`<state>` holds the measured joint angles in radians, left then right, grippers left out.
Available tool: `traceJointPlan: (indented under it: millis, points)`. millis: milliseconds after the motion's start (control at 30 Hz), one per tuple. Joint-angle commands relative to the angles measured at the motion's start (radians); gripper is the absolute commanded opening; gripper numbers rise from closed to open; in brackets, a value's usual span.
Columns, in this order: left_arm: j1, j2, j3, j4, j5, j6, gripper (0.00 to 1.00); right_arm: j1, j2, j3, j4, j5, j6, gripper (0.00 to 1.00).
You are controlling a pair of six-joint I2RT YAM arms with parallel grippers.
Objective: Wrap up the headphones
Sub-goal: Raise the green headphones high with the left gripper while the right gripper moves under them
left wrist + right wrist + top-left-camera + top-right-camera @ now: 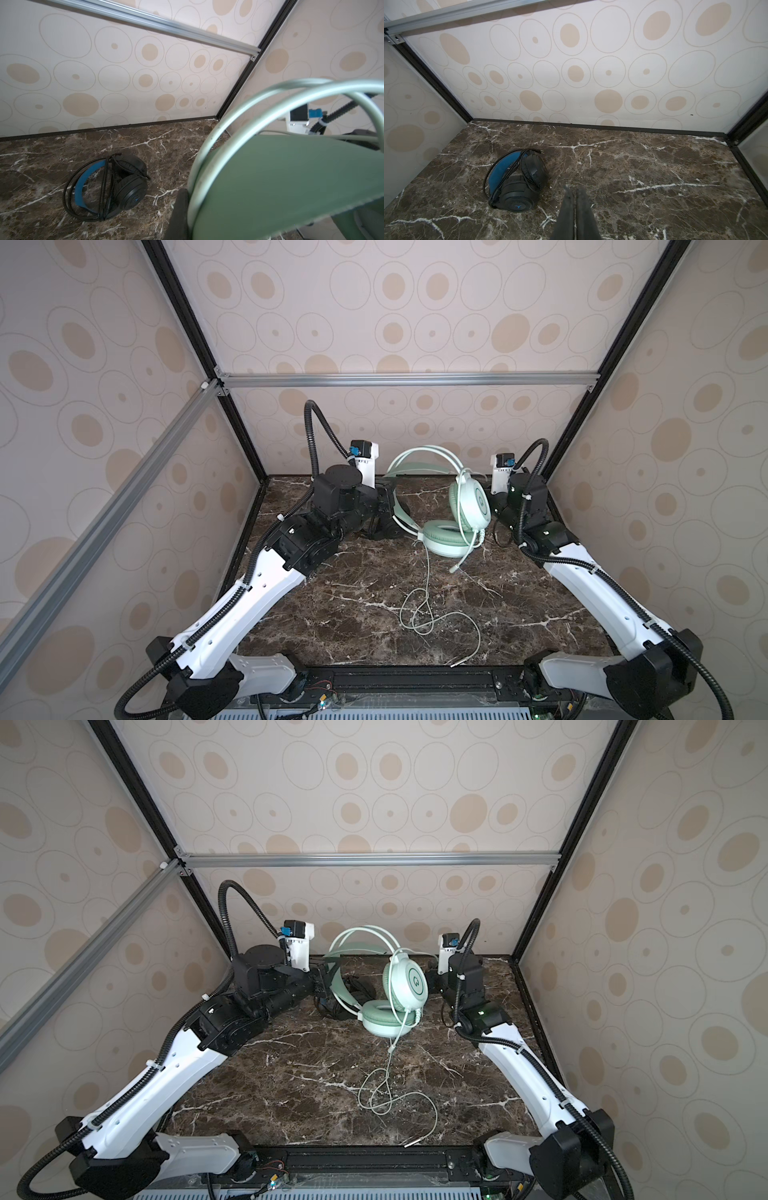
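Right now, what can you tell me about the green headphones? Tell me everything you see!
The mint-green headphones are a plastic-looking over-ear pair with two thin pale arches over a wide green strap. One earcup hangs cushion-up above the marble table; the other hangs on edge beside it. The headband rises above them, and the left tool looks shut on it. Their pale green cable trails forward in loose loops, unwrapped, ending in a plug near the front edge.

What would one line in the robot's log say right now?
left gripper: shut on mint-green headphones | right gripper: shut, empty | pale green cable: loose on table | black headphones: cable wrapped around them
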<state>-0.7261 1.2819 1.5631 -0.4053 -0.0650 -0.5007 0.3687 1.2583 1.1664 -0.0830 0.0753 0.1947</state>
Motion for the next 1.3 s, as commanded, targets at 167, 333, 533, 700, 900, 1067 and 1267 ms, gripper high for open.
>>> traceJointPlan:
  millis: [167,333,533,700,900,1067,1267]
  points:
    - [0.008,0.079,0.177,0.190,0.045,-0.166,0.00,0.028,0.051,-0.009,0.259,-0.207,0.027,0.21]
    - [0.010,0.104,0.208,0.232,0.056,-0.202,0.00,0.028,0.111,-0.007,0.409,-0.345,0.099,0.38]
    - [0.009,0.105,0.206,0.275,0.056,-0.227,0.00,0.029,0.182,0.006,0.492,-0.424,0.166,0.52]
    - [0.011,0.124,0.235,0.301,0.038,-0.253,0.00,0.034,0.231,-0.032,0.570,-0.434,0.226,0.53]
    - [0.022,0.131,0.234,0.344,0.007,-0.280,0.00,0.059,0.284,-0.050,0.581,-0.433,0.242,0.47]
    - [0.037,0.133,0.237,0.354,-0.011,-0.292,0.00,0.070,0.290,-0.083,0.574,-0.416,0.249,0.30]
    - [0.072,0.132,0.218,0.399,-0.041,-0.344,0.00,0.083,0.293,-0.123,0.558,-0.411,0.253,0.23]
